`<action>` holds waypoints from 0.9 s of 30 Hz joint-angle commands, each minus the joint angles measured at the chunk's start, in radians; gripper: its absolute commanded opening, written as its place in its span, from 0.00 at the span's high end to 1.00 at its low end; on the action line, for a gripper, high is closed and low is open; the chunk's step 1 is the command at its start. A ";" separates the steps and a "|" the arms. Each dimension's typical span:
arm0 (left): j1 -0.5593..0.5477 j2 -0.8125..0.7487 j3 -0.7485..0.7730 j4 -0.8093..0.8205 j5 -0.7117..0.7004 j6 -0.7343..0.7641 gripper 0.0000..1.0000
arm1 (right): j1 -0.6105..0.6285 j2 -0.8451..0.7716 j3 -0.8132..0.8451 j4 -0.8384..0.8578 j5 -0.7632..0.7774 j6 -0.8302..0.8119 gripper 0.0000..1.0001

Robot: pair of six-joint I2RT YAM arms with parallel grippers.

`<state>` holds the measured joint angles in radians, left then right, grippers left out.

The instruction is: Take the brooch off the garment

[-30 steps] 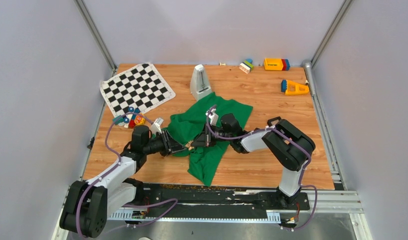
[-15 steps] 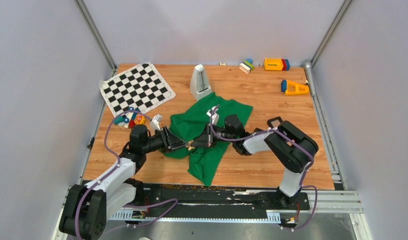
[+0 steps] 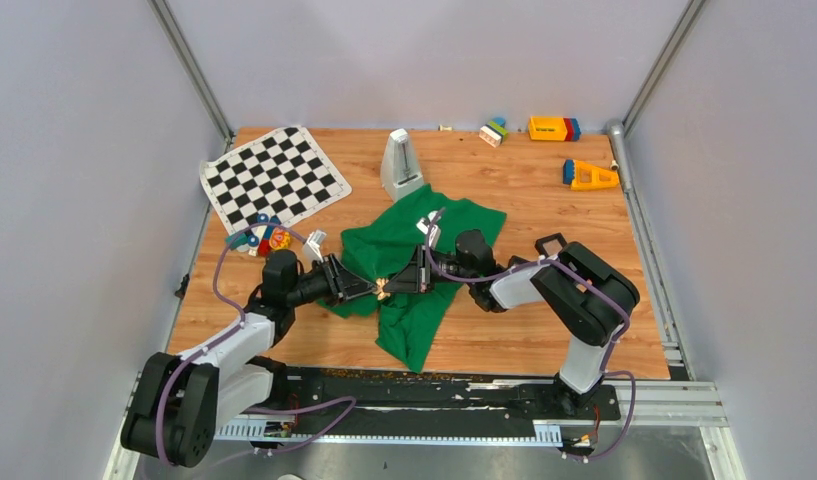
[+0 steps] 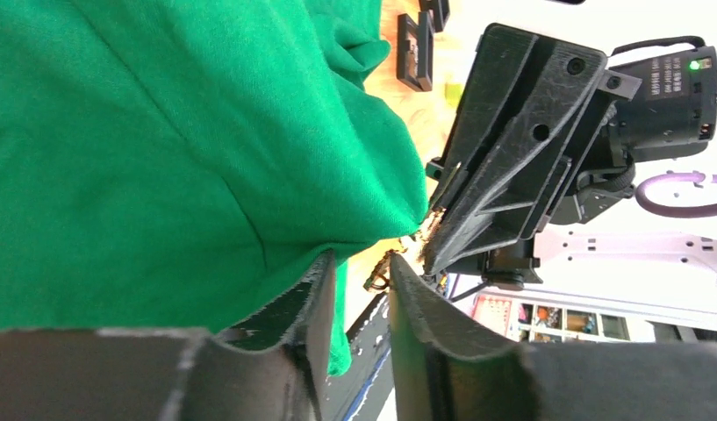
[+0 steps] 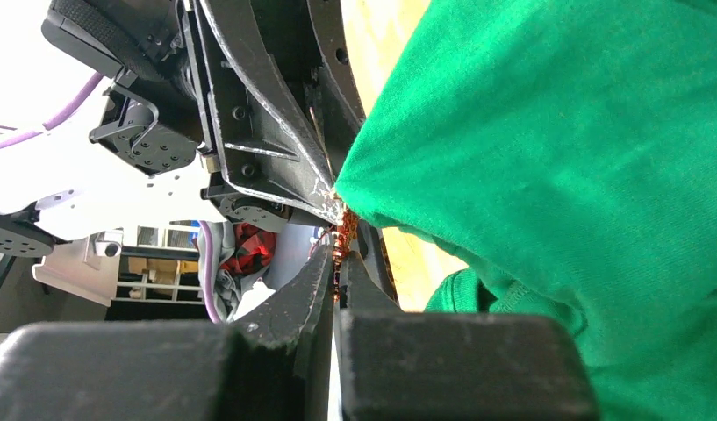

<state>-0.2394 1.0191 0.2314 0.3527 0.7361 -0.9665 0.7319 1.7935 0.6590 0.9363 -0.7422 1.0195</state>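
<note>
L jaws wider now; brooch mostly hidden in R jaws.

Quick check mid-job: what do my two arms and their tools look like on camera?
Both the left arm and the right arm have white link shells with bulky black joints, and a purple cable loops along each. The left tool and right tool are matt black, with long tapering fingers scuffed whitish along the edges.

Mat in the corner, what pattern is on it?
The mat has black-and-white checks; the top view shows it best.
</note>
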 commanded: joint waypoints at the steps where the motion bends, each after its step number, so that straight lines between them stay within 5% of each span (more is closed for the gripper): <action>1: 0.006 0.048 -0.021 0.131 0.033 -0.014 0.68 | -0.009 -0.027 -0.007 0.111 -0.040 0.032 1.00; 7: 0.006 0.109 -0.038 0.285 0.074 -0.071 0.84 | -0.011 -0.005 -0.006 0.132 -0.048 0.044 1.00; 16: 0.006 0.083 -0.040 0.259 0.065 -0.068 0.78 | -0.015 0.001 -0.008 0.137 -0.051 0.045 1.00; 20: 0.009 0.016 -0.001 0.067 -0.024 0.028 0.60 | -0.019 -0.016 0.009 -0.007 -0.011 0.023 1.00; 27: 0.011 -0.101 0.077 -0.305 -0.220 0.218 0.57 | -0.057 -0.009 0.025 -0.260 -0.070 0.078 1.00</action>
<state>-0.2344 0.9649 0.2462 0.2539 0.6468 -0.8742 0.6933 1.7973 0.6609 0.8082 -0.7654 1.0595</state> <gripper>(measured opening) 0.431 0.029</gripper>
